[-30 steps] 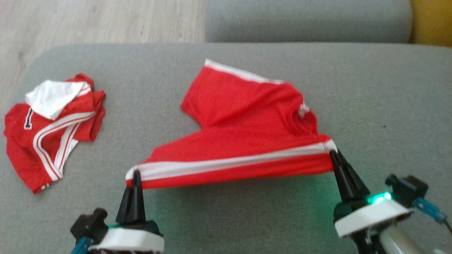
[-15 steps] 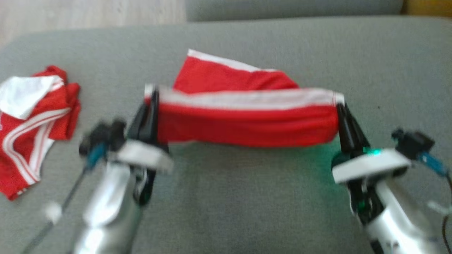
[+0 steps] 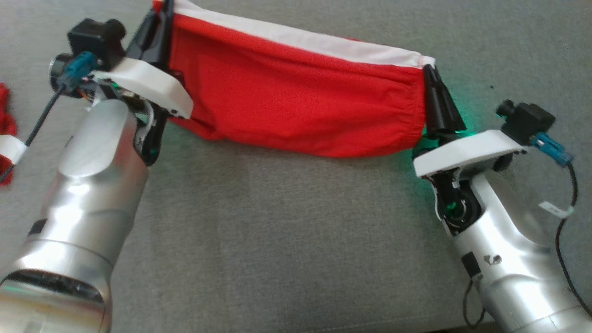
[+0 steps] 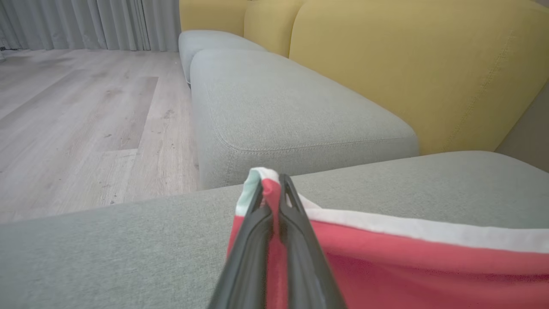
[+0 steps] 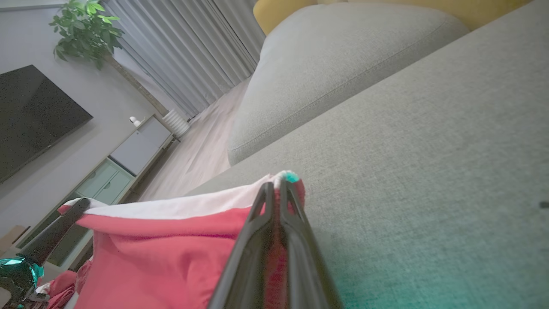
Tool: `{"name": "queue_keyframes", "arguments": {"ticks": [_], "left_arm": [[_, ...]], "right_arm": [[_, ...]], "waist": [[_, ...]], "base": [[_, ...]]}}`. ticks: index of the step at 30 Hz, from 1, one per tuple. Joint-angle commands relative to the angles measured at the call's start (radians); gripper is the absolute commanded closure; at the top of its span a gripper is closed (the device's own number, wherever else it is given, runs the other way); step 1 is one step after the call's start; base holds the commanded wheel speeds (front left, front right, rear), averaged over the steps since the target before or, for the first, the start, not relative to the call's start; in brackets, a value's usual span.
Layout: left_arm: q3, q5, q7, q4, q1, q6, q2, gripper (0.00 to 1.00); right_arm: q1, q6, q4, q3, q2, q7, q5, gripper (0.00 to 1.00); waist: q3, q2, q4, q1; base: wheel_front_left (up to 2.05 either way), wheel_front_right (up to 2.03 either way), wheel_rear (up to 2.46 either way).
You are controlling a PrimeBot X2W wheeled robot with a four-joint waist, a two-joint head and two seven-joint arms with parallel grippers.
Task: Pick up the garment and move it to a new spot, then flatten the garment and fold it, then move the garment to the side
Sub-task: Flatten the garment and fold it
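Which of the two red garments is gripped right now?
The stretched garment with the white top band, pinched at its corners by the left gripper and right gripper. The other red garment lies ungripped at the head view's left edge.

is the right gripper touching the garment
Touching. The right wrist view shows the right gripper shut on the garment at its white-edged corner.

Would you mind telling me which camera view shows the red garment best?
The head view: the red garment hangs stretched between the left pincer and the right pincer, almost entirely visible. The left wrist view catches one pinched corner and white band; the right wrist view, the other corner and more cloth.
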Motion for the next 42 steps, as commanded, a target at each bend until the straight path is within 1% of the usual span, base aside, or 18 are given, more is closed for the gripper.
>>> {"name": "queue_keyframes", "arguments": {"ticks": [1,3,4,5,6,10,12,14,19,22,25,29,33,38,42], "left_arm": [[0.002,-0.014,-0.014,0.002,-0.048,0.002,0.04,1.0],[-0.02,-0.026,-0.023,0.032,-0.057,0.002,0.038,1.0],[-0.028,-0.031,-0.029,0.047,-0.057,0.002,0.037,0.85],[-0.032,-0.037,-0.034,0.062,-0.055,0.002,0.036,0.26],[-0.034,-0.044,-0.038,0.075,-0.051,0.002,0.033,0.0],[-0.023,-0.054,-0.049,0.103,-0.029,0.002,0.03,0.0],[-0.009,-0.053,-0.05,0.094,-0.021,0.003,0.03,0.0],[0.028,-0.047,-0.051,0.06,0.008,0.014,0.029,0.0],[0.127,-0.021,-0.051,-0.031,0.117,0.037,0.004,0.0],[0.177,-0.011,-0.051,-0.06,0.178,0.034,-0.029,0.0],[0.206,-0.001,-0.051,-0.065,0.217,0.026,-0.062,0.0],[0.226,0.024,-0.051,-0.056,0.235,0.018,-0.085,0.0],[0.245,0.053,-0.051,-0.019,0.232,0.016,-0.094,0.0],[0.252,0.076,-0.051,0.064,0.214,0.014,-0.099,0.0],[0.249,0.105,-0.051,0.149,0.189,0.042,-0.089,0.0]], "right_arm": [[-0.022,0.008,-0.021,0.027,0.024,-0.006,-0.003,1.0],[-0.028,0.008,-0.01,0.027,0.033,-0.006,0.0,1.0],[-0.029,0.008,-0.004,0.028,0.036,-0.006,-0.001,0.95],[-0.028,0.008,0.005,0.025,0.039,-0.006,0.001,0.13],[-0.027,0.008,0.011,0.019,0.042,-0.006,0.0,0.0],[-0.007,0.008,0.016,-0.013,0.035,-0.006,-0.045,0.0],[0.001,0.008,0.013,-0.028,0.031,-0.006,-0.068,0.0],[0.024,0.008,0.011,-0.062,0.026,-0.006,-0.12,0.0],[0.091,0.008,-0.015,-0.169,0.026,-0.006,-0.297,0.0],[0.131,0.008,-0.049,-0.23,0.032,-0.006,-0.421,0.0],[0.16,0.008,-0.089,-0.29,0.037,-0.006,-0.546,0.0],[0.182,0.008,-0.115,-0.348,0.049,-0.006,-0.653,0.0],[0.191,0.008,-0.117,-0.363,0.059,-0.006,-0.7,0.0],[0.198,0.008,-0.11,-0.365,0.068,-0.006,-0.711,0.0],[0.195,0.008,-0.109,-0.364,0.071,-0.006,-0.713,0.0]], "waist": [[0.027,0.0,-0.028,-0.0004],[0.029,0.0,-0.032,-0.0004],[0.029,0.0,-0.033,-0.0004],[0.026,0.0,-0.034,-0.0004],[0.021,0.0,-0.035,-0.0004],[-0.008,0.0,-0.031,-0.0004],[-0.019,0.0,-0.028,-0.0004],[-0.039,0.0,-0.023,-0.0004],[-0.089,0.0,-0.009,-0.0004],[-0.106,0.0,-0.002,-0.0004],[-0.112,0.0,0.001,-0.0004],[-0.108,0.0,-0.003,-0.0004],[-0.1,0.0,-0.016,-0.0004],[-0.088,0.0,-0.033,-0.0004],[-0.077,0.0,-0.047,-0.0004]], "base": [[0.0,0.0,0.0],[0.0,0.0,0.0],[0.0,0.0,0.0],[0.0,0.0,0.0],[0.0,0.0,0.0],[0.0,0.0,0.0],[0.0,0.0,0.0],[0.0,0.0,0.0],[0.0,0.0,0.0],[0.0,0.0,0.0],[0.0,0.0,0.0],[0.0,0.0,0.0],[0.0,0.0,0.0],[0.0,0.0,0.0],[0.0,0.0,0.0]]}}
